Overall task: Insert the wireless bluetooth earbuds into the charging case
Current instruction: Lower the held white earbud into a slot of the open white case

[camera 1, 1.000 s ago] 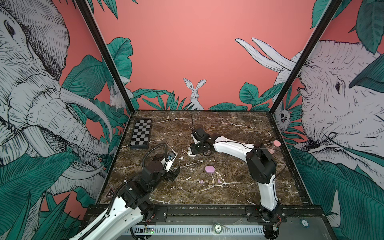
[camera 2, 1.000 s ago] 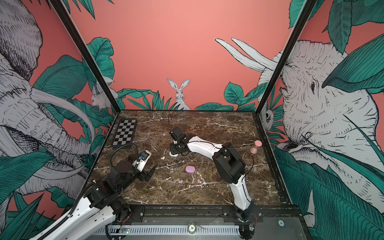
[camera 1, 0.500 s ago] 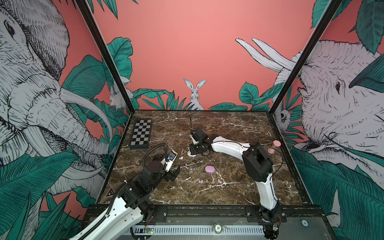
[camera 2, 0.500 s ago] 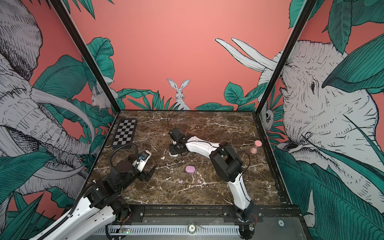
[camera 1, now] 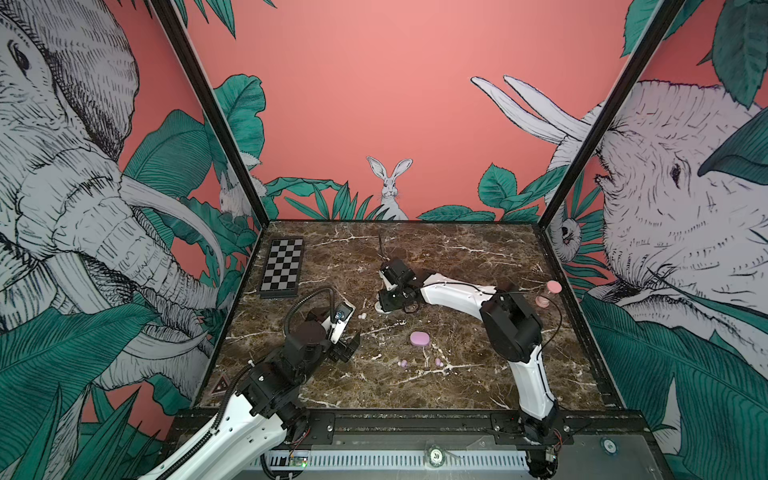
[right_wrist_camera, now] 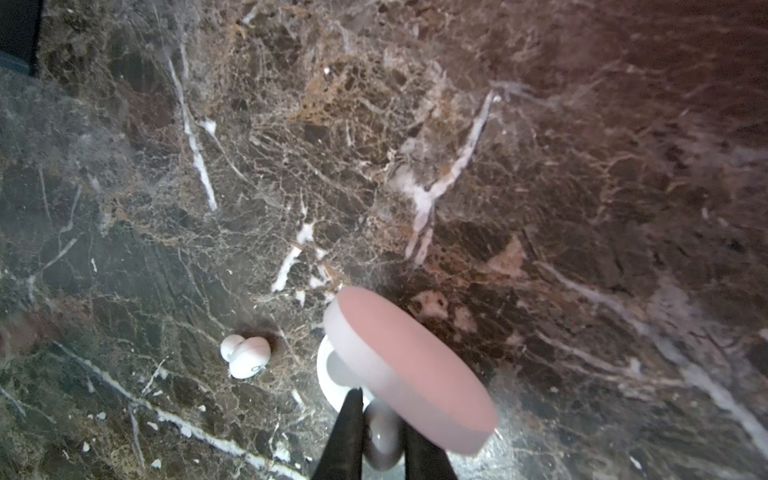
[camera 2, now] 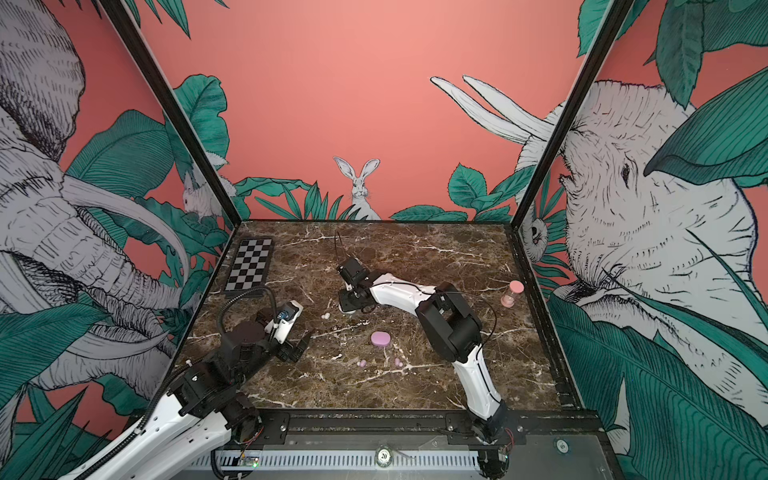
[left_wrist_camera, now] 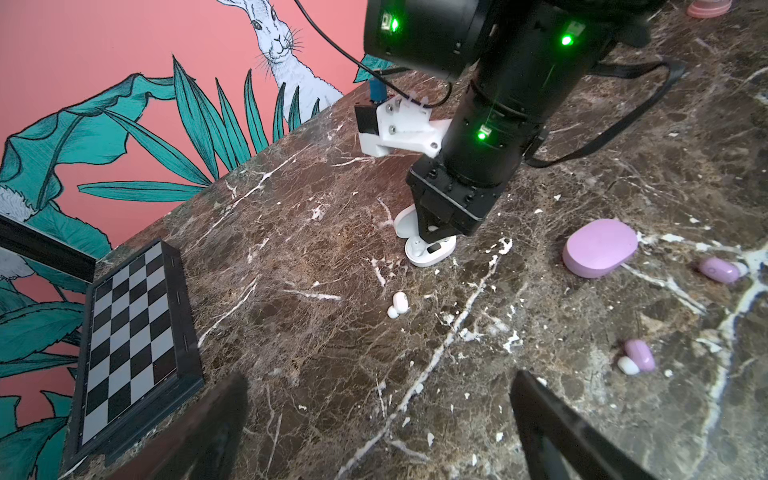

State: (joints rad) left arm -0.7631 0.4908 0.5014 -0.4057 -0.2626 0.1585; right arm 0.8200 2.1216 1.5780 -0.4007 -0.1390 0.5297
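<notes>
The left hand (camera 1: 347, 347) hangs over the counter (camera 1: 478, 257), fingers spread wide, holding nothing; a loose white earbud (left_wrist_camera: 398, 304) lies between it and the right hand (left_wrist_camera: 435, 236); that hand, nearly closed, pinches a pale earbud (right_wrist_camera: 382, 436) over the open white case (left_wrist_camera: 428, 257); to its right, well clear, the closed purple case (left_wrist_camera: 599, 248) and two purple earbuds (left_wrist_camera: 640, 355) lie on the counter.

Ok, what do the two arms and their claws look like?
The left arm and right arm have white shells with bulky black joints. The left claw and right claw are black. A ribbed black hose loops over the left arm; a thin black wire trails the right, which shows green lights.
</notes>
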